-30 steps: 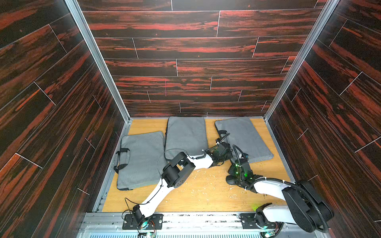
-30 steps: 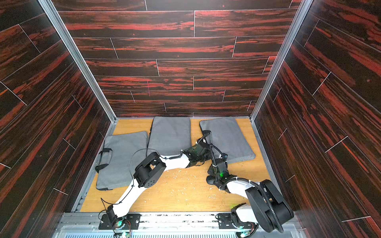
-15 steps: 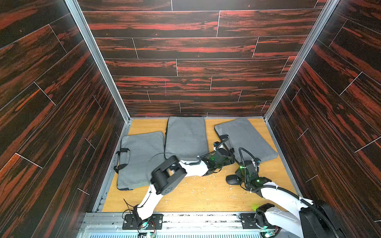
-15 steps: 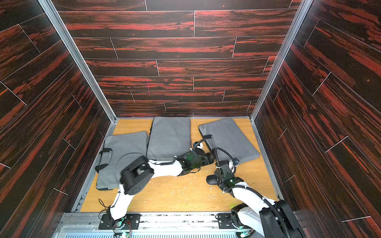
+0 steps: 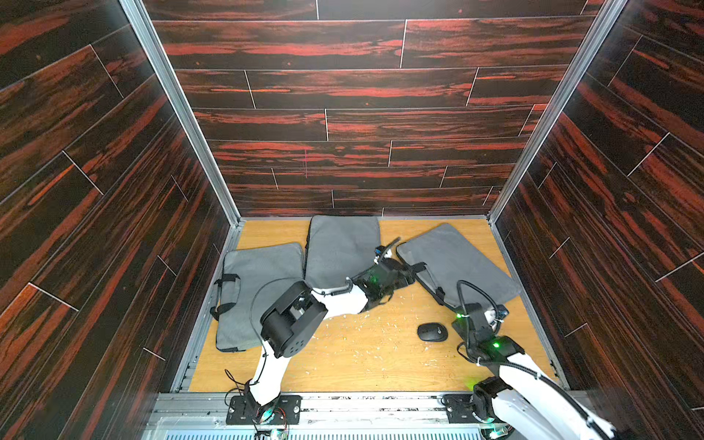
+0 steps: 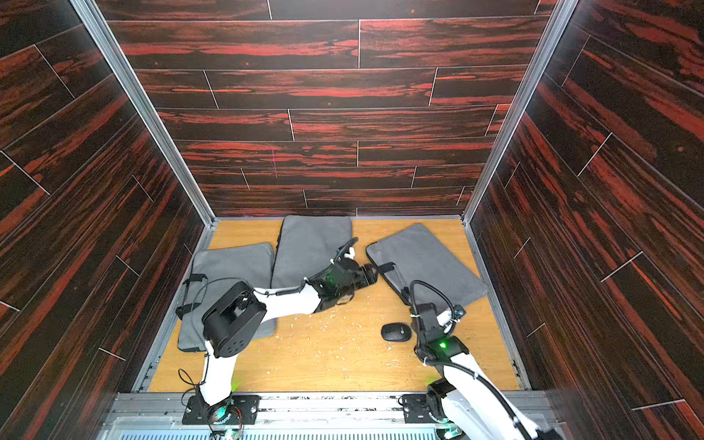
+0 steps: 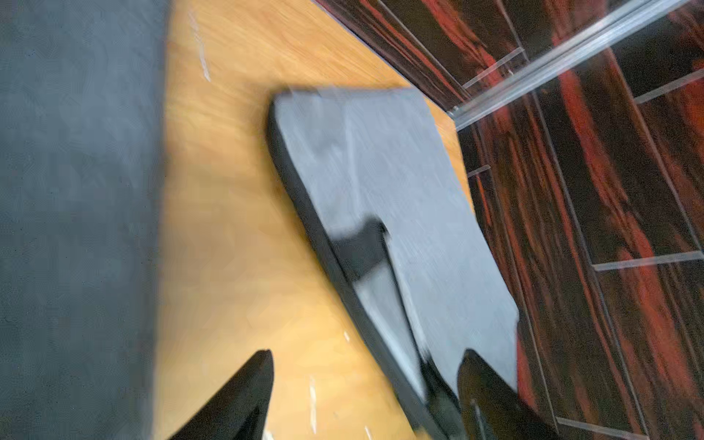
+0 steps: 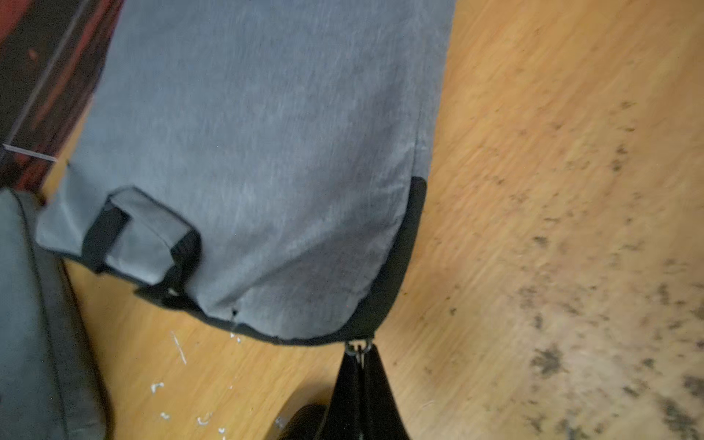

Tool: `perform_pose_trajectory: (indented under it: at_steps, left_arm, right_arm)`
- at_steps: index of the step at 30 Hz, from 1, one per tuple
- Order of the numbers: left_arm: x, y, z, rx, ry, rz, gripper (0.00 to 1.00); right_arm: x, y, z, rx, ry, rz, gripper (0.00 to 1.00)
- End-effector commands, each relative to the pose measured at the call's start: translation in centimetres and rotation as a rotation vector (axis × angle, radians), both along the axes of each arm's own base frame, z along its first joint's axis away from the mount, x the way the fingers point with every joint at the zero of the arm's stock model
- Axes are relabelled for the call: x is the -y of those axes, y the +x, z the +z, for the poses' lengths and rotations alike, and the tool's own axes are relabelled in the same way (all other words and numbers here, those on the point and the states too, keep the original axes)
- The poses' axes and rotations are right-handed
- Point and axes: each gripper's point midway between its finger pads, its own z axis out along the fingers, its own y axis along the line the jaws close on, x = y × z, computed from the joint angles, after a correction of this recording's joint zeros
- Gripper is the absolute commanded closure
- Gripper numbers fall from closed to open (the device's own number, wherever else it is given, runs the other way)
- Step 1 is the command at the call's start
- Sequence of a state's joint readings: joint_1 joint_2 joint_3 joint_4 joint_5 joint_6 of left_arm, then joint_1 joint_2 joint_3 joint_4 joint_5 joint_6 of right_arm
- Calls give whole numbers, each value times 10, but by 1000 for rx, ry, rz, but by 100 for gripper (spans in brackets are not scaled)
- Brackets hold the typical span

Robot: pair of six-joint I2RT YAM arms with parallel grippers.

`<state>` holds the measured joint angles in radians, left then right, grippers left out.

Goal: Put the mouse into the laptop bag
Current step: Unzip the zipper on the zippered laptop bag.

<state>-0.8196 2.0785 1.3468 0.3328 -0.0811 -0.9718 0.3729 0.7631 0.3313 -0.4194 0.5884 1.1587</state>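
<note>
Black mouse (image 5: 431, 332) near grey laptop bag (image 5: 457, 263), markings indiscernible

Robot test cell (lab-like), dark wood-look wall panels (image 5: 343, 87), aluminium corner posts (image 5: 181, 110), plywood floor (image 5: 362, 362), metal base rail (image 5: 381, 404)

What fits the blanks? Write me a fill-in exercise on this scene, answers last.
1. The mouse lies on the table, nearest the ___ arm.
2. The right gripper is ___ on the zipper pull of a laptop bag.
3. The left gripper stands ___ at that bag's edge.
Missing words: right; shut; open.
</note>
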Motion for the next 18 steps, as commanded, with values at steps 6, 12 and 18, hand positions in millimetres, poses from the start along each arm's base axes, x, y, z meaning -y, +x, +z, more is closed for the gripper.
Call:
perform_pose_trajectory:
  at_steps: [6, 12, 18]
  left_arm:
    - [-2, 25, -32, -80, 104, -33, 21]
    - [5, 38, -57, -128, 188, -55, 21]
    - [9, 57, -75, -139, 229, -46, 21]
  right_arm:
    - [11, -14, -18, -59, 34, -48, 100]
    - [12, -17, -30, -70, 87, -88, 100]
    - [12, -17, -36, -71, 113, -108, 100]
